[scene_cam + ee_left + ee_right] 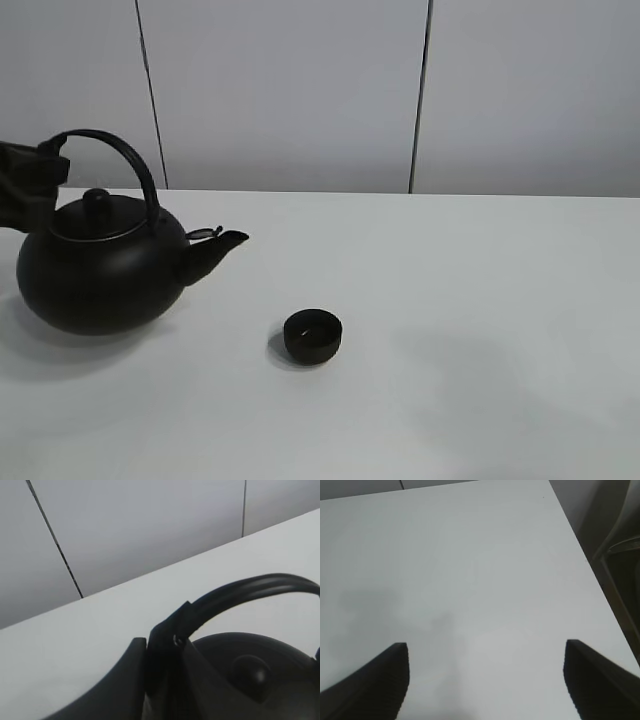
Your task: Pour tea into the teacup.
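The teacup (312, 336), small, round and matte black, stands on the white table (480, 300) near the middle. The big black kettle (100, 270) is at the left, upright, with its spout (215, 250) pointing right toward the teacup and well short of it. My left gripper (45, 168) is shut on the left end of the kettle's arched handle (125, 155). In the left wrist view the left gripper (162, 642) clamps the handle (250, 587) to the left of the lid knob (250, 672). My right gripper (487, 680) is open and empty over bare table; the exterior view does not show it.
Grey wall panels (290, 90) stand behind the table's far edge. In the right wrist view the table's side edge (575, 535) runs close by, with a pale chair frame (620, 545) beyond it.
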Robot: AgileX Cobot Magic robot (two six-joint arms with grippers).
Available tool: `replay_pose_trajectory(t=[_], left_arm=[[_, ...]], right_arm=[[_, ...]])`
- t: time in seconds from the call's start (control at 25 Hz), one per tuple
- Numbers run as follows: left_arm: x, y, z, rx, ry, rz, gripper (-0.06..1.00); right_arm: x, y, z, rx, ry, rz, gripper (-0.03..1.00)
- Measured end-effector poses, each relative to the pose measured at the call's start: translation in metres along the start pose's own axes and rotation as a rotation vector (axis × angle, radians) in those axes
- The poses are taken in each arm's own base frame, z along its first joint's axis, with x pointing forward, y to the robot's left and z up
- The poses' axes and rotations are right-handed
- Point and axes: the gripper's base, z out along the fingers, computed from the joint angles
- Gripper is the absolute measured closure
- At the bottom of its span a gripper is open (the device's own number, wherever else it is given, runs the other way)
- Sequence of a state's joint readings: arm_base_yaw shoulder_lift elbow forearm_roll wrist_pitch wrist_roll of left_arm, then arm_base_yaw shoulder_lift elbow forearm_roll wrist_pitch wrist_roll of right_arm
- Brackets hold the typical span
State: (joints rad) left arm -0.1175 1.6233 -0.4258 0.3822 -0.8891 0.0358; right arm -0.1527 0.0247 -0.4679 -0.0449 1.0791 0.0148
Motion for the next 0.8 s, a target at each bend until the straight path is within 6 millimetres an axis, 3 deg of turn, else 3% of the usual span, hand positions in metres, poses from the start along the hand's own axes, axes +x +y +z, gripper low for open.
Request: replay_pose_trajectory(t=[0.24,0.8], left_arm=[[-0.018,0.003,-0.006,-0.014,-0.049,0.012,0.81],[-0.024,-0.031,-0.001,0.106,-0.027,0.02,0.81]], right_arm=[[0.0,0.0,0.0,0.0,0.0,0.0,0.39],[0.0,0.0,0.0,0.0,0.001,0.0,0.39]])
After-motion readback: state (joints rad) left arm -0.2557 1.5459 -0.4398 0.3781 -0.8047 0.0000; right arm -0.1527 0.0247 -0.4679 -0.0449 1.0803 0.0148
